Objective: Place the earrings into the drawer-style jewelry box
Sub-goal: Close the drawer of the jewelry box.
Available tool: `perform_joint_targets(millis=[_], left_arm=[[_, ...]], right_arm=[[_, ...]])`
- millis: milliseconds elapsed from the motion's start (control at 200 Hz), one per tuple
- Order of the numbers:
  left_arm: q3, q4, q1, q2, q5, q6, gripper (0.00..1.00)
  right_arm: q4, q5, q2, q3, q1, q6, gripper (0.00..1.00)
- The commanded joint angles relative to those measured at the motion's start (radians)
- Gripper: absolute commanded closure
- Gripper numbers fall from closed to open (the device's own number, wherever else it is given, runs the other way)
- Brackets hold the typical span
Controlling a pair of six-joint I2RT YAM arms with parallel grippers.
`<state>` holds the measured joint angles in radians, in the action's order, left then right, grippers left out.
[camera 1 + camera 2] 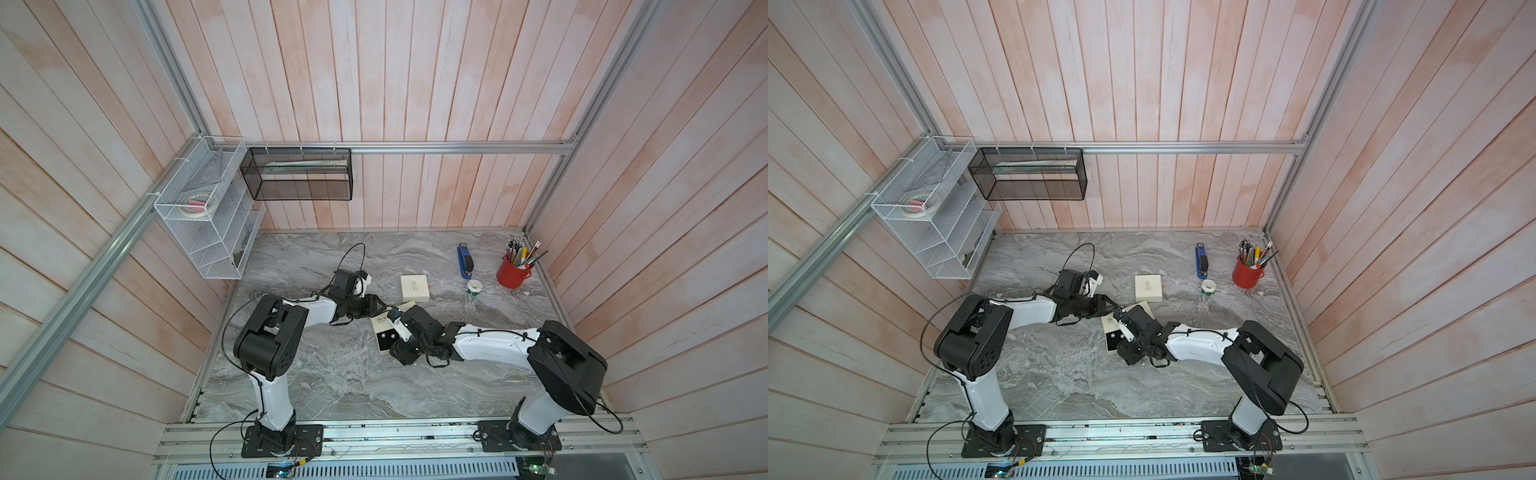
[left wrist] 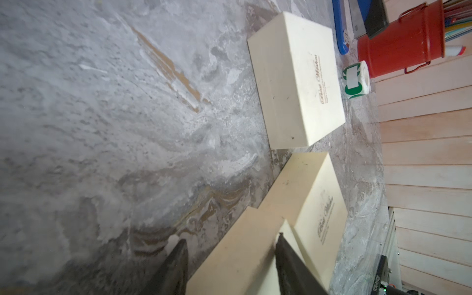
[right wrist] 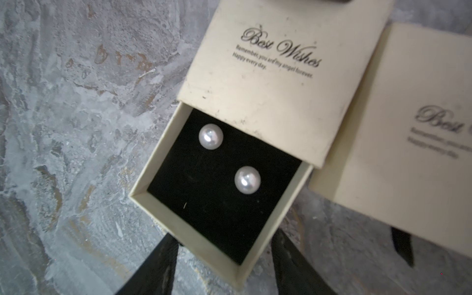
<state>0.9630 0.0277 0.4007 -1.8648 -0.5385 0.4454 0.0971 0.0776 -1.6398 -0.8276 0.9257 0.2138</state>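
**Finding one.** The earrings (image 3: pixel 210 136) are in place. Both pearls sit on the black pad (image 3: pixel 204 204) inside the drawer (image 3: pixel 189 235) of the jewelry box (image 1: pixel 379 323). The drawer stands pulled well out of the sleeve (image 3: pixel 268 89).

**Finding two.** The left gripper (image 2: pixel 229 238) straddles the sleeve on the side away from the drawer. Its jaws are part open with the sleeve between them, but we cannot confirm that the pads bear on it. We judge this a bracing hold, so the sleeve does not slide.

**Finding three.** The right gripper (image 3: pixel 222 233) stands at the drawer's outer end, opposite the sleeve. Its jaws are part open about that corner, and a grip is unconfirmed. We judge it posted there to push the drawer home.

**Note.** A second cream box (image 3: pixel 408 127) lies just beside the sleeve.
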Motion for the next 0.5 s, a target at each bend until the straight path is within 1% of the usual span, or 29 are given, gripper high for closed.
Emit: perform_joint_targets(millis=[0,50,140,245,360,495], left_arm=[[-0.037,-0.009,-0.004,0.034,-0.005,0.003,0.45],[-0.051,-0.009,-0.008,0.049,-0.002,0.004,0.45],[-0.085,-0.006,-0.018,0.079,0.002,0.011,0.45],[-0.133,0.001,-0.037,0.124,0.003,0.019,0.45],[-0.187,0.002,-0.057,0.172,0.009,0.026,0.45],[-0.24,0.0,-0.075,0.223,0.02,0.032,0.45]], right_arm=[[-0.021,-0.005,-0.024,-0.036,-0.01,-0.012,0.43],[-0.02,0.01,-0.033,-0.048,-0.011,-0.028,0.46],[-0.023,0.027,-0.047,-0.066,-0.013,-0.05,0.49],[-0.028,0.059,-0.068,-0.091,-0.014,-0.078,0.5],[-0.034,0.067,-0.093,-0.116,-0.02,-0.107,0.5],[-0.036,0.079,-0.119,-0.15,-0.05,-0.13,0.52]])
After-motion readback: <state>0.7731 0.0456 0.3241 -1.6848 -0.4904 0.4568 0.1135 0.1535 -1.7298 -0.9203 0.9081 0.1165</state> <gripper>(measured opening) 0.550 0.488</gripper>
